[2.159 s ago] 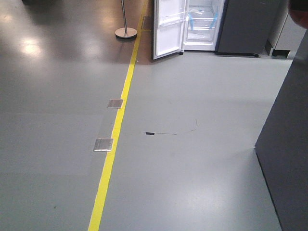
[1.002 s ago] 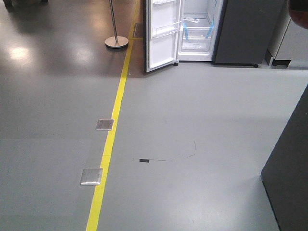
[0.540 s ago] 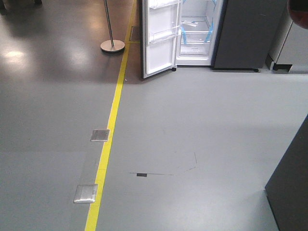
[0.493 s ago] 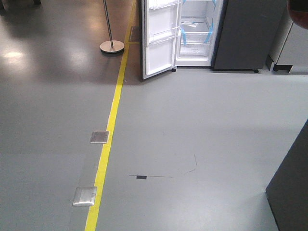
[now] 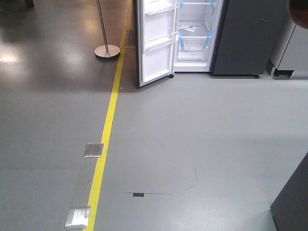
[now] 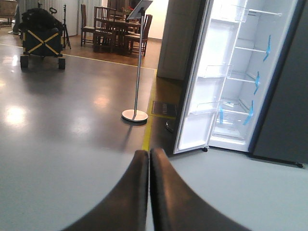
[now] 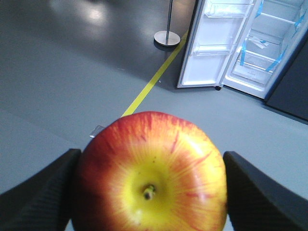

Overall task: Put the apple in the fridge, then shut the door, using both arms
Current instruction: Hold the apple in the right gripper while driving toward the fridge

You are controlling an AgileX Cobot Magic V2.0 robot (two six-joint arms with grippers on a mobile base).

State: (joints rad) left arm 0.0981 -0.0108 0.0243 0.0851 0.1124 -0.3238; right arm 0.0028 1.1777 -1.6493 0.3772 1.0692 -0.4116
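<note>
Front view, left to right. A yellow floor line (image 5: 107,139) runs from near to far across the grey floor (image 5: 202,125). 2 metal plates sit at its left edge: the nearer plate (image 5: 78,217) and the farther plate (image 5: 93,150). A stanchion (image 5: 106,50) stands far off, left of the line, on darker floor. Near, right of the line, a small black mark (image 5: 138,194) lies on the floor.

The fridge (image 5: 195,33) stands at the far end, right of the line, and is open. The door (image 5: 155,43) is swung out to the left, showing its white inner side and clear door shelves. The interior is white, with glass shelves and blue tape strips (image 5: 208,37). A dark grey cabinet (image 5: 243,36) stands just beside the fridge on its right; contact cannot be confirmed.

The left gripper (image 6: 148,155) has its jaws pressed together along their length, with nothing between them. It points toward the stanchion and the open door.

The right gripper (image 7: 152,155) clamps the apple (image 7: 151,192) between its jaws from left and right. The apple's dimpled end, with a short brown stub, faces the wrist camera. The apple hangs above the floor, well apart from the fridge, which shows far right in that view. The apple is not in the fridge, and the door is not closed.
</note>
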